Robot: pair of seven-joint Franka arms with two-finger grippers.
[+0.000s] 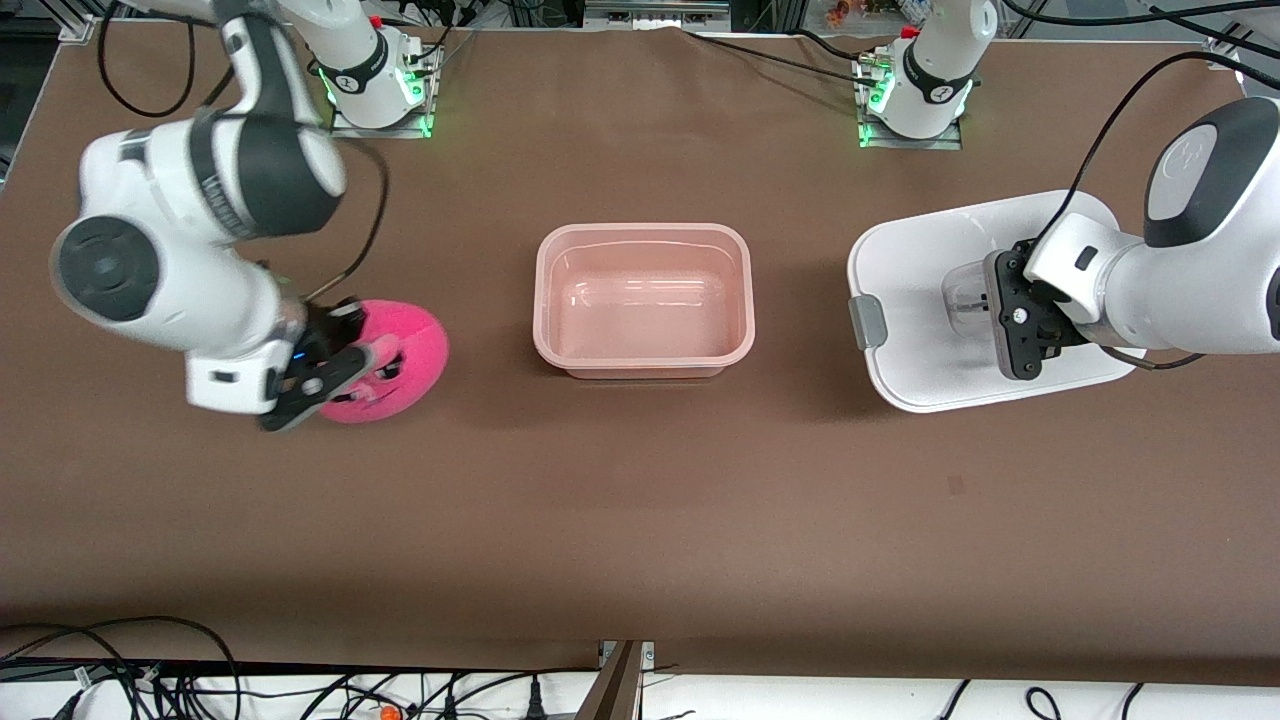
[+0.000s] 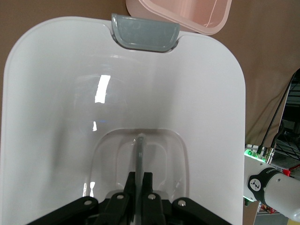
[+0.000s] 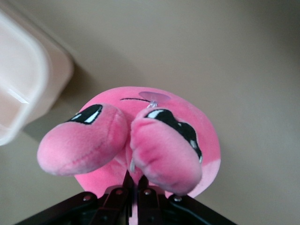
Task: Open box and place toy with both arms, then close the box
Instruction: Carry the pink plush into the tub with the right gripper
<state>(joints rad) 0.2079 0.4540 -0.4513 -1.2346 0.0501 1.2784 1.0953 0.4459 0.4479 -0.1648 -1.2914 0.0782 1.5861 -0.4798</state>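
The box, a pale pink open base, stands mid-table with nothing in it; a corner of the box shows in the right wrist view and its rim in the left wrist view. Its white lid with a grey clip is toward the left arm's end. My left gripper is shut on the lid's centre handle; its fingertips pinch the thin bar. The hot-pink toy is toward the right arm's end. My right gripper is shut on the toy, high over the table.
Both arm bases stand along the edge of the brown table farthest from the front camera. Loose cables lie past the edge nearest that camera. Bare tabletop stretches between the box and that edge.
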